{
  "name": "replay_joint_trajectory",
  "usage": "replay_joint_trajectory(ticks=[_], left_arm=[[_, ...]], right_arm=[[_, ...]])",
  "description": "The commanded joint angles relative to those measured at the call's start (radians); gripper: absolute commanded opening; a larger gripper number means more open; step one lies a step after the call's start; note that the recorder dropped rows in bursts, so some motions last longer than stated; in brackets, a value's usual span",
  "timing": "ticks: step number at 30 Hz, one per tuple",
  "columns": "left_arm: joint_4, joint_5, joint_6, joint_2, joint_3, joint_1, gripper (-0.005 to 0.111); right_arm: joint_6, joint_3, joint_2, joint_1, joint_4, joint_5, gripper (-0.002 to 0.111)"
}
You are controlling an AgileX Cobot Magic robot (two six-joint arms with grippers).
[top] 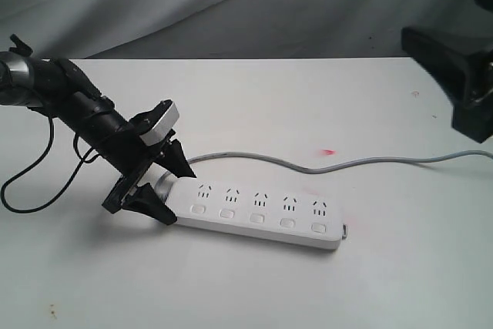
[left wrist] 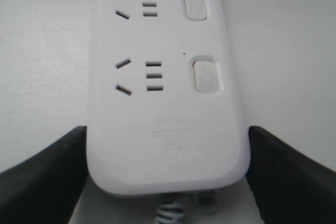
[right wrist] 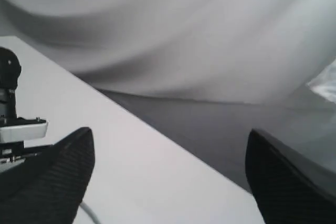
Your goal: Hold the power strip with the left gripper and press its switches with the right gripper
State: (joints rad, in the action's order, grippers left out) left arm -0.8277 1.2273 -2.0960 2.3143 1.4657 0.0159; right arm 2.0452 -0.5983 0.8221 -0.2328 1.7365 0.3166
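The long flat white plastic power strip [top: 258,217] lies flat on the white worktop [top: 246,290], toward the front edge and about midway along it. Its right end sits slightly nearer that edge. Five socket sets face up, and the five small white rounded-rectangle switches [top: 256,218] run in a row along the strip's front side, one per socket set.

The black pointed two-finger left gripper [top: 179,196] straddles the strip's left end, where the cord comes out. In the left wrist view the black fingers [left wrist: 42,177] stand against both long sides of the strip [left wrist: 163,103], with no gap visible, so the jaws hold it across its width. Two switches [left wrist: 206,74] show ahead of the fingers. A silver-grey box [top: 160,122] sits at this gripper's wrist.

The grey cord [top: 308,167] leaves the gripped end, curves behind the strip and runs off toward the worktop's right edge. A small red mark [top: 329,151] lies just behind the cord.

The black right gripper [right wrist: 170,132] hangs near the worktop's far right corner, well apart from the strip. Its jaws are wide, with nothing between them. Grey cloth [top: 231,5] hangs behind the far edge.
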Motion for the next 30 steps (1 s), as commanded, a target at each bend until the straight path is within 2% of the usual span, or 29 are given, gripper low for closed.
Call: replay_joint_trajectory(ticks=[1, 13, 30], left_arm=[[-0.003, -0.006, 0.002, -0.007, 0.006, -0.001, 0.045], [-0.003, -0.006, 0.002, -0.007, 0.006, -0.001, 0.045], [-0.003, -0.006, 0.002, -0.007, 0.006, -0.001, 0.045]], right_arm=[[0.011, 0.005, -0.122, 0.004, 0.008, -0.002, 0.072], [0.011, 0.040, -0.336, 0.002, 0.008, -0.002, 0.072], [0.011, 0.337, -0.376, 0.002, 0.008, -0.002, 0.072]])
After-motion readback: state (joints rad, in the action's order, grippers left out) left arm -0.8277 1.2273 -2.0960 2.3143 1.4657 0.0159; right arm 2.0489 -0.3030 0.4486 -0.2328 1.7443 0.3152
